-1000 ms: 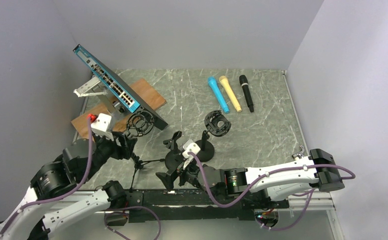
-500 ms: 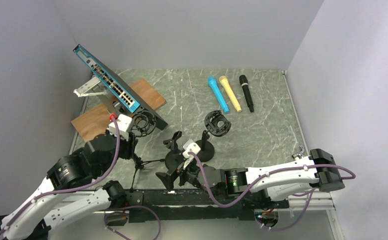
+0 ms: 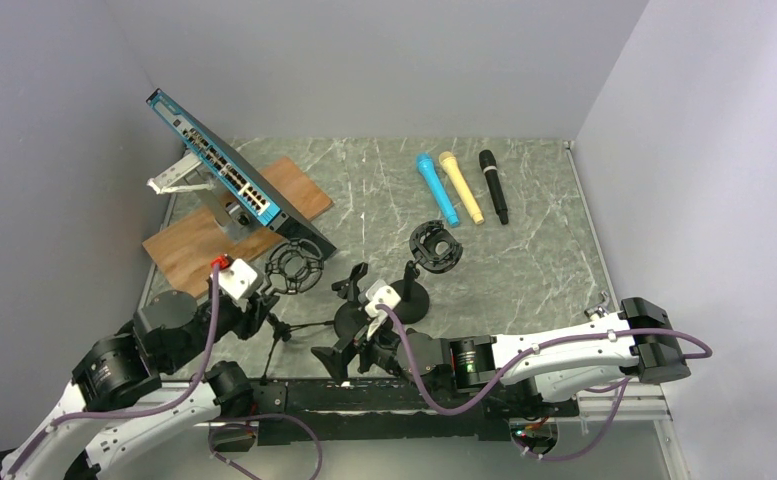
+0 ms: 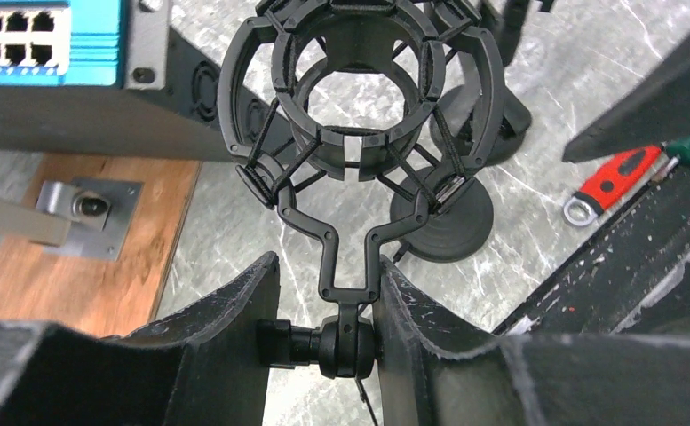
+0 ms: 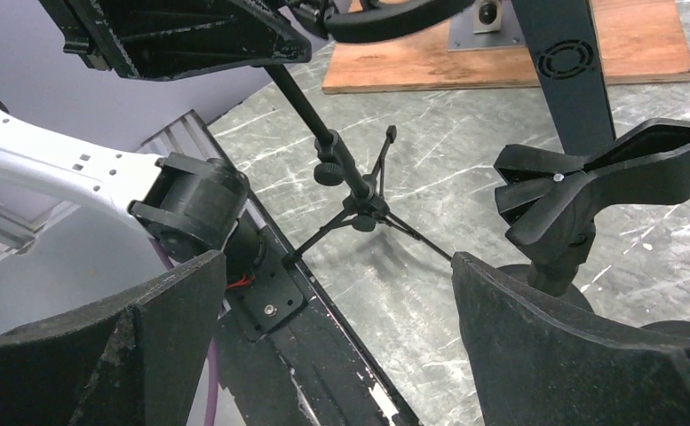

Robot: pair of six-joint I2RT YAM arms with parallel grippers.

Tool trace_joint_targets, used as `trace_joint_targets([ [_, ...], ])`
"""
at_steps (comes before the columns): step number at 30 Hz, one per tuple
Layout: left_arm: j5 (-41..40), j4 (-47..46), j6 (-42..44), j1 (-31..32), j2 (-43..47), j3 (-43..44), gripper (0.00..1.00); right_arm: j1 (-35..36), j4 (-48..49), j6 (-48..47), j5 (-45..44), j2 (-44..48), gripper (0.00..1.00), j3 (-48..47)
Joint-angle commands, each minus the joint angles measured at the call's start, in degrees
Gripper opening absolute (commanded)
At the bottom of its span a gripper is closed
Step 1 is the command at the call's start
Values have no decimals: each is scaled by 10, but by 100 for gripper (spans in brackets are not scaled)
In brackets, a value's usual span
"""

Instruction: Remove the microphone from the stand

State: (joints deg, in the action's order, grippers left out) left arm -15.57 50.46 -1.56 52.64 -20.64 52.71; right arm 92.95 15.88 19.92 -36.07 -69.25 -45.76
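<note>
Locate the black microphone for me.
In the top view, the black microphone lies on the far, right part of the table, rightmost of three in a row, beside the yellow microphone.

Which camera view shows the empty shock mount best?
The left wrist view: the shock mount is large, its stem between the jaws. The top view shows it small; the right wrist view shows mostly its tripod.

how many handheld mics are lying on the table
3, side by side at the table's far end: blue mic, yellow mic, black mic rightmost. None appears hidden.
</note>
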Motion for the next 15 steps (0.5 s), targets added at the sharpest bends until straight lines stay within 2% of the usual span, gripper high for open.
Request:
trace_joint_targets([
  [1,78,-34,59,2,-3,-4,4,3,12,1,10,9,100,-8],
  [5,36,-38,42,1,-18,-12,6,3,12,2,15,6,100,-11],
  [9,-11,-29,-15,-3,-67,-15,10,3,1,2,15,0,100,-21],
  [15,-17,-26,-82,-62,-93,-30,11,5,3,2,15,1,100,-20],
])
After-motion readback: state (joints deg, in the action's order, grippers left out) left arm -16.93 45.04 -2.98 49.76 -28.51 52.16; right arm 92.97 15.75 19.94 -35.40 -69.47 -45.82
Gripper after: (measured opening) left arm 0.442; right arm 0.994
